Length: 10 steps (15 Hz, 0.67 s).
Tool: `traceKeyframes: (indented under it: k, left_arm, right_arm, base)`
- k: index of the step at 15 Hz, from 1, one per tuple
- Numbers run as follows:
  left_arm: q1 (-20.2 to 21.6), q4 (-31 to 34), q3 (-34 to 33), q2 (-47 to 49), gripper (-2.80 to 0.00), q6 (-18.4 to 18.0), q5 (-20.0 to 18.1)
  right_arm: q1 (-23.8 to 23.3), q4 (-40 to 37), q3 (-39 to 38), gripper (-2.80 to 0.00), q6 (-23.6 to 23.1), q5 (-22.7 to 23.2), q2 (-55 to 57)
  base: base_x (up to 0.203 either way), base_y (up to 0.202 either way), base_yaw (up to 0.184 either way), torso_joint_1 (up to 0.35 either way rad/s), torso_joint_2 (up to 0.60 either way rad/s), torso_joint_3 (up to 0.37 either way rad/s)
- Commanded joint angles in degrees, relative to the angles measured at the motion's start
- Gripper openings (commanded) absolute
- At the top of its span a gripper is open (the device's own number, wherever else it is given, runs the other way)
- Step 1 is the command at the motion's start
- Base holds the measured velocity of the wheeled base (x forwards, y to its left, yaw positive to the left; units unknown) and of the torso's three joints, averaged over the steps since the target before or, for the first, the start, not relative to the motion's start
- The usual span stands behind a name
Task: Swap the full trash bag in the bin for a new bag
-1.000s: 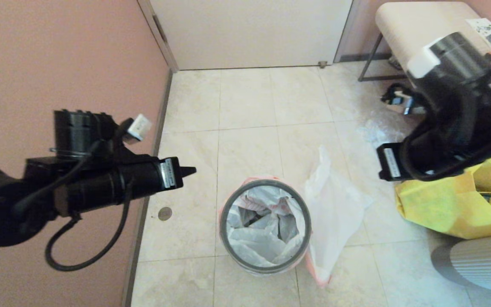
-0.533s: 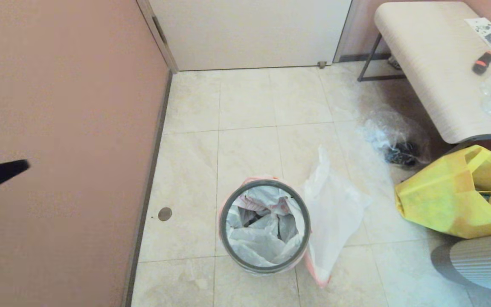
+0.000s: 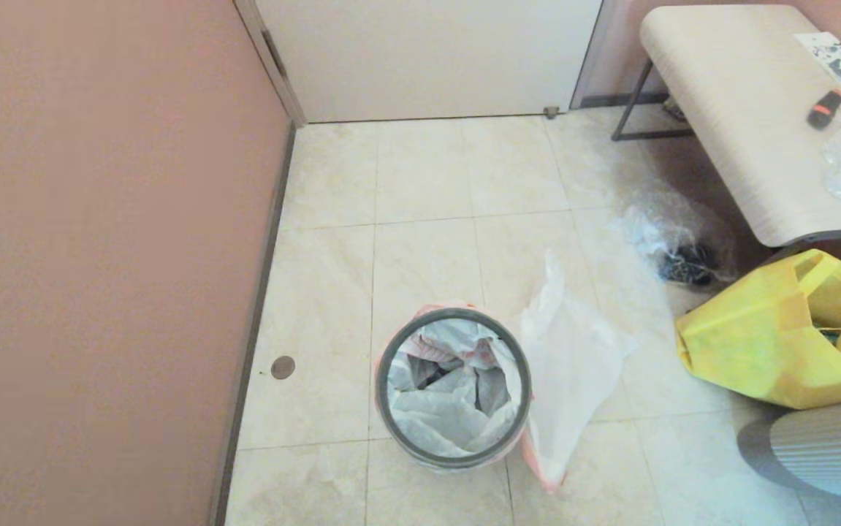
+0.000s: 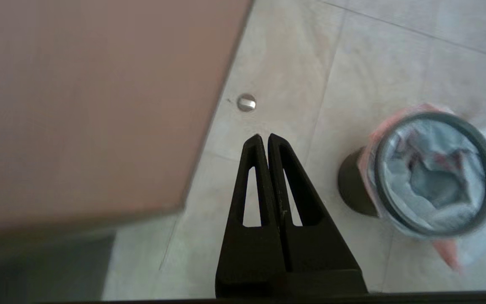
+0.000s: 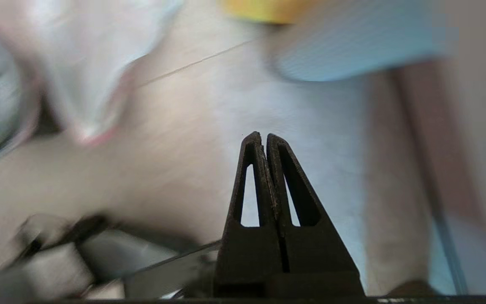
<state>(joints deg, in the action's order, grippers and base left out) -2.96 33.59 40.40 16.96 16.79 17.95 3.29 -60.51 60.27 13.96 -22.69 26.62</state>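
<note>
Both arms have dropped out of the head view since a second ago. Left gripper (image 4: 263, 137) hangs above the floor (image 4: 293, 76), fingers pressed together, empty; the bin (image 4: 437, 173) stands well apart beside it, hoop (image 3: 454, 387) on, full bag (image 3: 449, 394) inside. Right gripper (image 5: 262, 135), fingers likewise together, hovers over bare tile.

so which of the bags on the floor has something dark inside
The clear bag by the bench legs, with a dark bundle showing through it. The white bag beside the bin looks empty, and the yellow bag is opaque.
</note>
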Motion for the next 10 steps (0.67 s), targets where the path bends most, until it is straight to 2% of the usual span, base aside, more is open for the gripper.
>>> traceKeyframes:
  k: [1, 3, 4, 6, 8, 9, 10]
  left_arm:
    - [1.8, 0.6, -1.4, -4.3, -2.8, 0.2, -2.3]
    - [2.2, 0.2, -6.0, -5.9, -2.8, 0.1, -3.8]
    - [2.5, -0.9, -8.8, -7.7, -2.8, -0.2, -5.7]
    - [2.7, -5.2, -14.7, -11.2, -2.8, -0.7, -9.4]
    - [2.8, -13.4, -21.9, -13.8, -2.8, -1.4, -11.7]
    - [2.8, -19.2, -25.4, -14.8, -2.8, -2.2, -12.9]
    - [2.8, -24.3, -28.9, -15.5, -2.8, -4.5, -14.2]
  right_arm:
    - [-7.3, 0.7, -6.0, -2.8, -3.1, 1.7, -9.3]
    - [-7.6, 4.2, -10.4, -2.8, -4.9, 5.9, -10.1]
    - [-6.5, 7.2, -12.6, -2.8, -6.7, 8.3, -10.2]
    - [-5.9, 11.6, -18.2, -2.8, -9.2, 9.8, -10.1]
    - [-5.7, 18.3, -25.8, -2.8, -11.8, 10.1, -11.7]
    - [-5.2, 24.3, -29.6, -2.8, -12.2, 10.2, -13.2]
    - [-4.5, 31.7, -33.7, -2.8, -12.8, 10.6, -15.8]
  base:
    - [0.0, 0.0, 0.0, 0.0, 0.0, 0.0]
    - [0.0, 0.0, 0.0, 0.0, 0.0, 0.0]
    - [0.0, 0.0, 0.0, 0.0, 0.0, 0.0]
    - [0.0, 0.0, 0.0, 0.0, 0.0, 0.0]
    - [0.0, 0.0, 0.0, 0.0, 0.0, 0.0]
    - [0.0, 0.0, 0.0, 0.0, 0.0, 0.0]
    - [0.0, 0.0, 0.0, 0.0, 0.0, 0.0]
